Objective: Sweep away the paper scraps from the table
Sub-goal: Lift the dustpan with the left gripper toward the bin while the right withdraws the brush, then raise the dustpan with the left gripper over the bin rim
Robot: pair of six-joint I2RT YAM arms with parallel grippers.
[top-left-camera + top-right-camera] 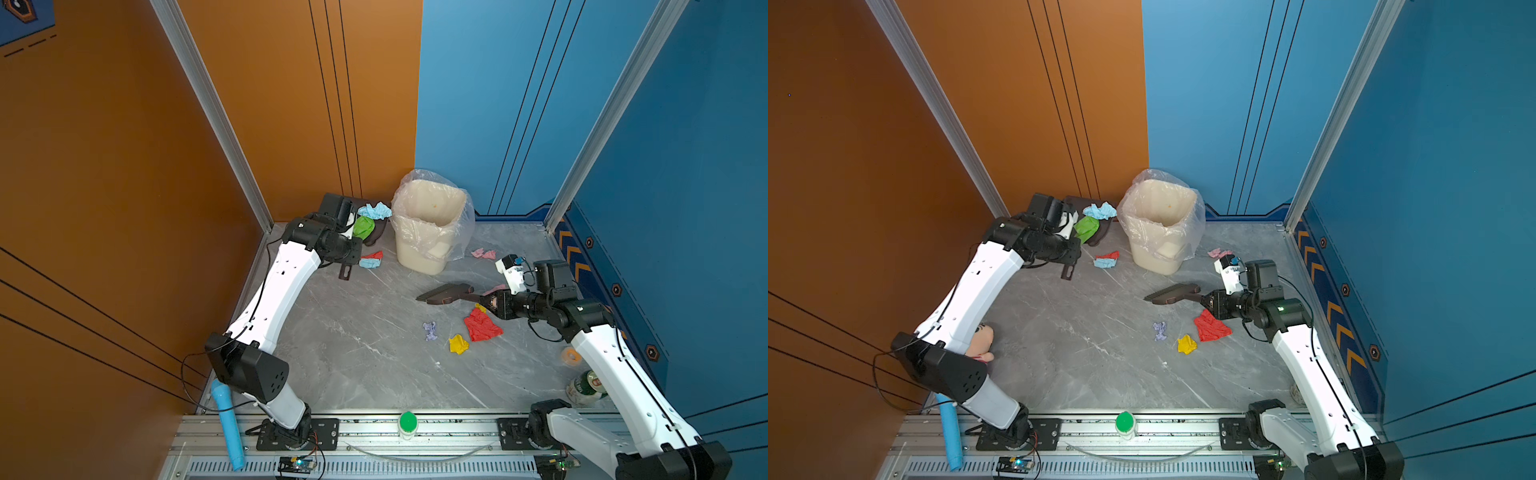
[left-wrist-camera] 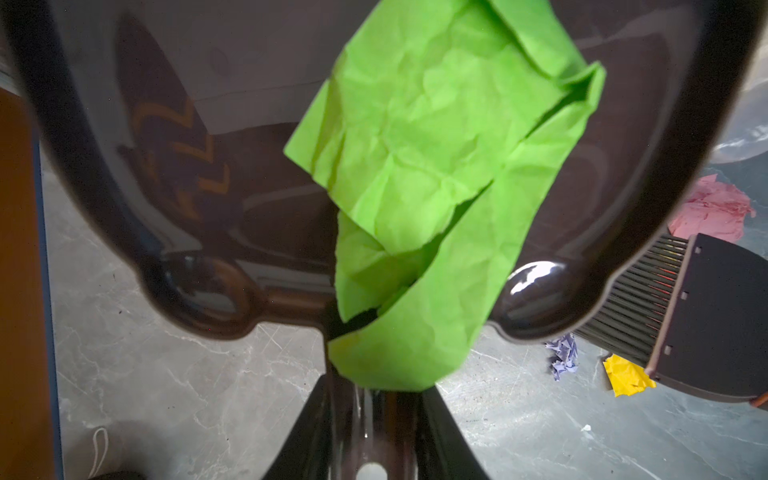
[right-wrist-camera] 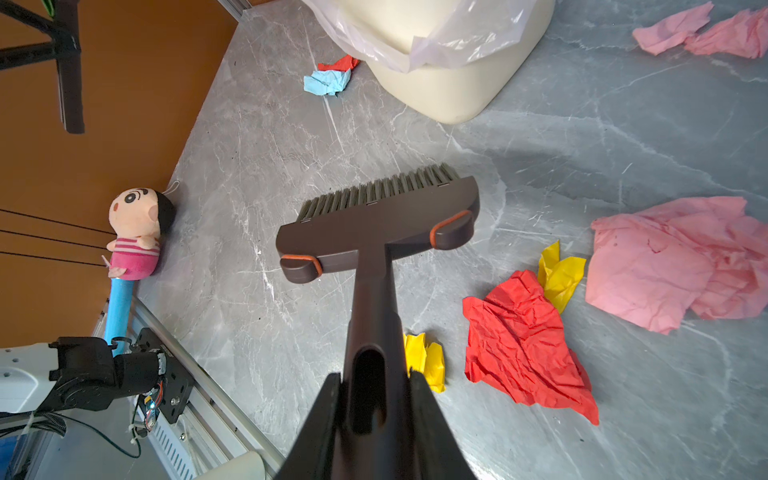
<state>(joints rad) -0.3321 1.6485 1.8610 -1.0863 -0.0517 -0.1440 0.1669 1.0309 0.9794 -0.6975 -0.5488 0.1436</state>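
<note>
a: what's sitting closest to the lens?
b: the brush (image 3: 376, 232) handle, with the right gripper (image 3: 374, 399) clamping it tight, bristles hanging above the table (image 1: 374, 353).
a: and the paper scraps?
b: red (image 1: 481, 325), yellow (image 1: 458, 344) and lilac (image 1: 430, 331) ones are lying just beside the brush; a green one (image 2: 432, 174) is lying in the dustpan (image 2: 166, 166), whose handle the left gripper (image 2: 370, 432) is pinching, near the bin (image 1: 428, 226).

Plush doll (image 1: 982, 343) mostly hidden behind left arm in the top views; dustpan (image 2: 208, 166) edges cropped.
</note>
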